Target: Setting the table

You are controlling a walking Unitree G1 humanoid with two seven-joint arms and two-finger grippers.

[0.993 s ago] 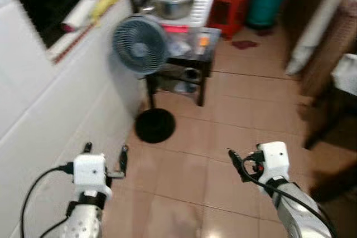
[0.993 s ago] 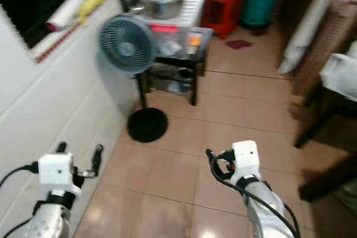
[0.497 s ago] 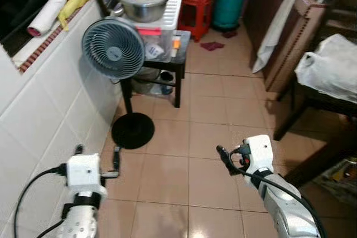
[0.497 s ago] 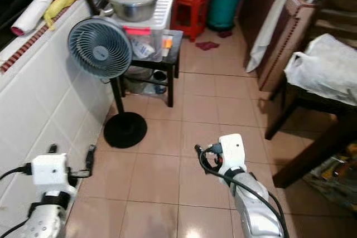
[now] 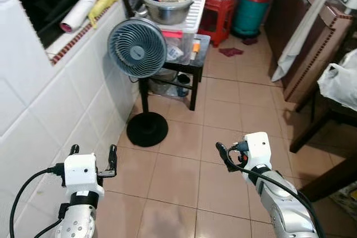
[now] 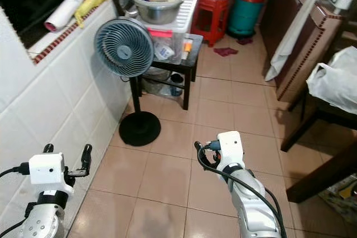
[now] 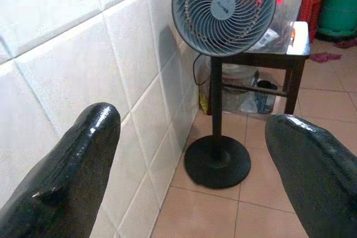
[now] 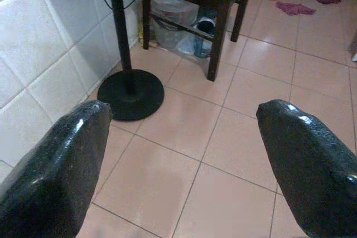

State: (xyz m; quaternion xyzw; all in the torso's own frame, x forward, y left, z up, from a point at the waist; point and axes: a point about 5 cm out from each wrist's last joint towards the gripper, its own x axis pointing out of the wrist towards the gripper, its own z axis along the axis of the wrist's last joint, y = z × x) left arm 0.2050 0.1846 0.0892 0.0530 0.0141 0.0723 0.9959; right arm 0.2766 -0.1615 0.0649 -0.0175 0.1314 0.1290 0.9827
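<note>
Tiles of pale pink covered the floor (image 5: 184, 176) we looked down on, with a white tiled wall (image 5: 50, 104) along our left. Our left hand (image 5: 92, 152) hung low beside that wall, its fingers spread wide and holding nothing; our right hand (image 8: 184, 154) hovered over the floor, likewise wide and empty. Ahead stood a grey pedestal fan (image 5: 136, 47), just beside a small black worktop (image 5: 198, 59) carrying a clear plastic box (image 5: 181, 40) with a steel bowl (image 5: 167, 8) on top. Farther back were a red stool (image 5: 218, 5) and a green gas cylinder (image 5: 250, 15). A white plastic bag (image 6: 337, 85) lay on dark furniture to our right.
</note>
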